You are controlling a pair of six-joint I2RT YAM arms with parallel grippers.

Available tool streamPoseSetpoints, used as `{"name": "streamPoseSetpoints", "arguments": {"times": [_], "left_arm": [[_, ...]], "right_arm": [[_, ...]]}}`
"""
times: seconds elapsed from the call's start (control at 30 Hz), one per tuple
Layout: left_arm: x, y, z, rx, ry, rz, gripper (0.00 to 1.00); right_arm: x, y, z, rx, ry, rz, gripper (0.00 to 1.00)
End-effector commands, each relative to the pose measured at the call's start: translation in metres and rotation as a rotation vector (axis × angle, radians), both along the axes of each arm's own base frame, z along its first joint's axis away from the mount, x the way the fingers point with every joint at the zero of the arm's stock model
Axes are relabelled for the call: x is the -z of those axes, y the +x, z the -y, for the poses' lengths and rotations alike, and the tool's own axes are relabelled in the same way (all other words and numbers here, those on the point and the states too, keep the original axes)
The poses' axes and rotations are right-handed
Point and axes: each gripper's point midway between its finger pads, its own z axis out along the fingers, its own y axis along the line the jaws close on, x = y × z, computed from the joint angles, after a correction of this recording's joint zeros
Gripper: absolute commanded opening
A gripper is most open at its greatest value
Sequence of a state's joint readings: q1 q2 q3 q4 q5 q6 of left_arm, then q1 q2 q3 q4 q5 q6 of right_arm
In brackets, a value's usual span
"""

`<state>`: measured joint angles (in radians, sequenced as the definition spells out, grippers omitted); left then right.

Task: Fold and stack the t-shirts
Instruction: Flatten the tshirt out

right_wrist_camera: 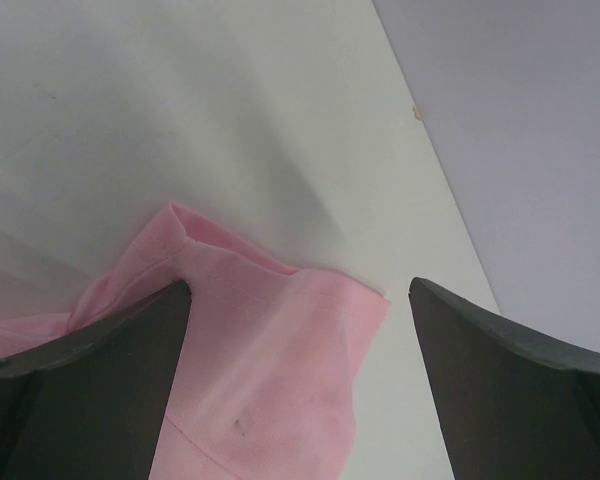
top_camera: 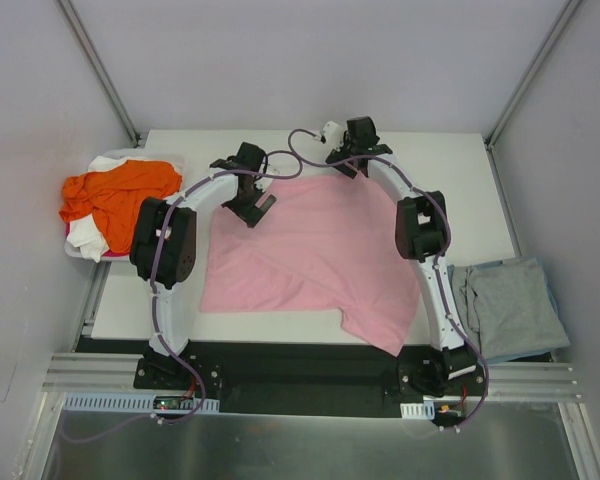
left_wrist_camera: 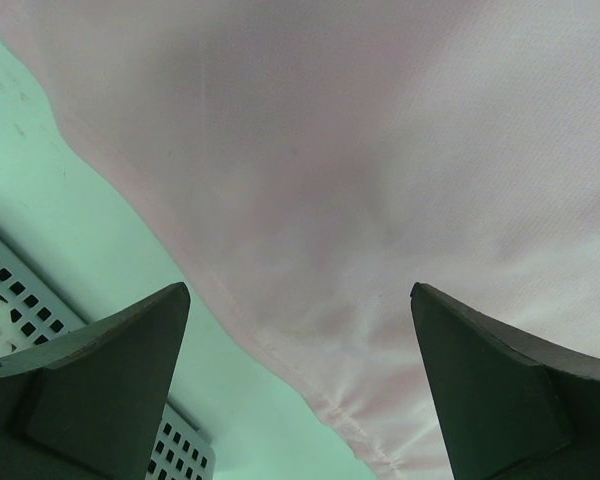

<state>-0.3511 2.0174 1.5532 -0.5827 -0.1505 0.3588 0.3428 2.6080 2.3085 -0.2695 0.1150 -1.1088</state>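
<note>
A light pink t-shirt [top_camera: 310, 255] lies spread on the white table, one sleeve hanging over the near edge. My left gripper [top_camera: 256, 208] is open just above its far left edge; the pink cloth [left_wrist_camera: 360, 180] and its hem fill the left wrist view. My right gripper [top_camera: 346, 162] is open above the far right corner, where a pink sleeve end [right_wrist_camera: 280, 350] lies between the fingers. An orange t-shirt [top_camera: 115, 190] and a white one [top_camera: 90, 240] are heaped in a bin at the left. A grey-blue t-shirt [top_camera: 510, 305] lies folded at the right.
The white perforated bin [top_camera: 75, 245] stands partly over the table's left edge, and also shows in the left wrist view [left_wrist_camera: 20, 290]. Grey walls and metal posts enclose the table [top_camera: 450, 180]. The arm bases sit on a black rail at the near edge.
</note>
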Motion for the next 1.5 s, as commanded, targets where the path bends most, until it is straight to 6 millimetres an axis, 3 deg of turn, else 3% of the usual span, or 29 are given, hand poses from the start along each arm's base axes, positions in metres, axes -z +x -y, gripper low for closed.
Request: {"name": "streamPoseSetpoints", "arguments": {"times": [0.0, 0.5, 0.77, 0.97, 1.23, 1.47], "left_arm": [[-0.026, 0.003, -0.011, -0.013, 0.019, 0.058, 0.93], [-0.019, 0.004, -0.011, -0.015, 0.025, 0.044, 0.93], [-0.005, 0.002, -0.003, 0.004, 0.015, 0.008, 0.93], [0.005, -0.016, 0.014, 0.048, -0.04, -0.048, 0.93], [-0.01, -0.039, 0.051, 0.123, -0.247, -0.103, 0.94], [0.0, -0.062, 0.068, 0.159, -0.338, -0.215, 0.94]], "right_arm": [[0.011, 0.013, 0.013, -0.011, -0.048, 0.017, 0.97], [0.012, 0.042, 0.046, 0.027, -0.097, 0.111, 0.97], [0.007, 0.04, 0.037, 0.016, -0.083, 0.122, 0.97], [0.003, 0.036, 0.032, 0.015, -0.077, 0.121, 0.97], [0.01, 0.031, 0.03, 0.012, -0.091, 0.103, 0.97], [0.014, 0.029, 0.029, 0.014, -0.091, 0.091, 0.97]]}}
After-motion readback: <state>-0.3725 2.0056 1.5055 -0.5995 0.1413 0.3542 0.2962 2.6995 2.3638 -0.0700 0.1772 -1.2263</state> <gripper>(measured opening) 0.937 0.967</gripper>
